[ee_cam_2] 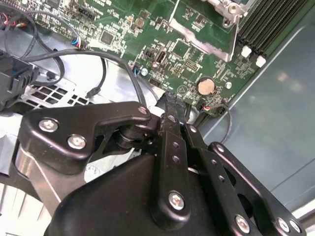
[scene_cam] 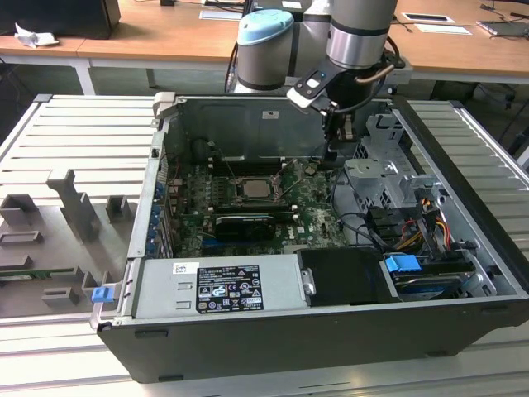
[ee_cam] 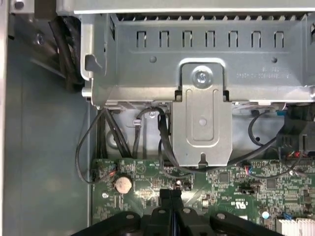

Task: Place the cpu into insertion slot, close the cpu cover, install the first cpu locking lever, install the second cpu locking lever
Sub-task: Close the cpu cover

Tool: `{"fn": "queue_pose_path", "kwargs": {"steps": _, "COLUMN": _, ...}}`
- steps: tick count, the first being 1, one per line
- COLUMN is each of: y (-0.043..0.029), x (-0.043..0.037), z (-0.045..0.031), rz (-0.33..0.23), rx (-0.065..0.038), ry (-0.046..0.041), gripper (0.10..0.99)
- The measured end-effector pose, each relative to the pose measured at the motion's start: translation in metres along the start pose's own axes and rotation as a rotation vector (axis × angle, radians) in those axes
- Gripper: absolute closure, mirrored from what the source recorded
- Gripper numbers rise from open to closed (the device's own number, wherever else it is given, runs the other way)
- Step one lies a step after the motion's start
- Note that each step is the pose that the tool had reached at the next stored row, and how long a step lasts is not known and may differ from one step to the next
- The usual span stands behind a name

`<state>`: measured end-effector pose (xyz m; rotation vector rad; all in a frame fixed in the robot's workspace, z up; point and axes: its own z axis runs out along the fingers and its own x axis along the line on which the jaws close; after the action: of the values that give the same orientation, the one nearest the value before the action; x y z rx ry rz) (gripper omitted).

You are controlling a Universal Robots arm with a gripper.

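Observation:
In the exterior view the cpu (scene_cam: pixel 253 188), a pale square chip, lies in the insertion slot (scene_cam: pixel 237 195) at the middle of the green motherboard. The silver cpu cover (scene_cam: pixel 252 175) frames it, lying flat. A corner of that frame (ee_cam_2: pixel 219 17) is in the second wrist view, with a thin wire lever (ee_cam_2: pixel 173 17) beside it. I cannot tell whether the lever is latched. My gripper (scene_cam: pixel 332 147) hangs to the exterior view's right of the socket, apart from it. It is shut and holds nothing. Its fingertips (ee_cam: pixel 171 194) meet above the board near a coin battery (ee_cam: pixel 123 184).
An open computer case (scene_cam: pixel 463 165) stands on a slatted metal table (scene_cam: pixel 74 141). Black memory slots (ee_cam_2: pixel 268 24) run beside the socket. A silver drive cage (ee_cam: pixel 197 59) and loose black cables (ee_cam: pixel 93 147) crowd the gripper's side. A power supply (scene_cam: pixel 223 285) fills the near edge.

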<state>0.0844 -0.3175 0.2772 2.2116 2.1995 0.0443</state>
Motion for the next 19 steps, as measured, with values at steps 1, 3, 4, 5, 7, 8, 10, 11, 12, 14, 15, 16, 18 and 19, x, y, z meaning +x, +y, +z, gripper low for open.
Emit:
{"fn": "queue_pose_path", "kwargs": {"steps": 1, "y": -0.0001, "x": 0.0000, "z": 0.0010, "rz": 0.000, "rx": 0.000, "ry": 0.0000, "gripper": 0.980}}
{"fn": "queue_pose_path", "kwargs": {"steps": 3, "y": -0.0004, "x": -0.0002, "z": 0.0027, "rz": 0.000, "rx": 0.000, "ry": 0.0000, "gripper": 0.980}}
{"fn": "queue_pose_path", "kwargs": {"steps": 4, "y": -0.0009, "x": -0.0005, "z": 0.0037, "rz": 0.000, "rx": 0.000, "ry": -0.0002, "gripper": 0.980}}
{"fn": "queue_pose_path", "kwargs": {"steps": 5, "y": -0.0017, "x": -0.0006, "z": 0.0047, "rz": 0.000, "rx": 0.000, "ry": -0.0002, "gripper": 0.980}}
{"fn": "queue_pose_path", "kwargs": {"steps": 7, "y": -0.0021, "x": -0.0010, "z": 0.0070, "rz": 0.000, "rx": 0.000, "ry": -0.0001, "gripper": 0.980}}
{"fn": "queue_pose_path", "kwargs": {"steps": 8, "y": -0.0046, "x": -0.0018, "z": 0.0093, "rz": 0.000, "rx": -0.012, "ry": -0.0001, "gripper": 0.980}}
{"fn": "queue_pose_path", "kwargs": {"steps": 10, "y": -0.0056, "x": -0.0020, "z": 0.0114, "rz": 0.000, "rx": -0.019, "ry": 0.0005, "gripper": 0.980}}
{"fn": "queue_pose_path", "kwargs": {"steps": 11, "y": -0.0063, "x": -0.0020, "z": 0.0121, "rz": 0.000, "rx": -0.020, "ry": 0.0011, "gripper": 0.980}}
{"fn": "queue_pose_path", "kwargs": {"steps": 12, "y": -0.0105, "x": -0.0020, "z": 0.0129, "rz": 0.000, "rx": -0.021, "ry": 0.0020, "gripper": 0.980}}
{"fn": "queue_pose_path", "kwargs": {"steps": 14, "y": -0.0203, "x": -0.0021, "z": 0.0138, "rz": -0.001, "rx": -0.022, "ry": 0.0022, "gripper": 0.980}}
{"fn": "queue_pose_path", "kwargs": {"steps": 15, "y": -0.0243, "x": -0.0021, "z": 0.0141, "rz": -0.001, "rx": -0.022, "ry": 0.0023, "gripper": 0.980}}
{"fn": "queue_pose_path", "kwargs": {"steps": 16, "y": -0.0294, "x": -0.0022, "z": 0.0155, "rz": -0.002, "rx": -0.022, "ry": 0.0026, "gripper": 0.980}}
{"fn": "queue_pose_path", "kwargs": {"steps": 18, "y": -0.0356, "x": -0.0023, "z": 0.0199, "rz": -0.008, "rx": -0.020, "ry": 0.0027, "gripper": 0.980}}
{"fn": "queue_pose_path", "kwargs": {"steps": 19, "y": -0.0368, "x": -0.0023, "z": 0.0206, "rz": -0.009, "rx": -0.019, "ry": 0.0027, "gripper": 0.980}}
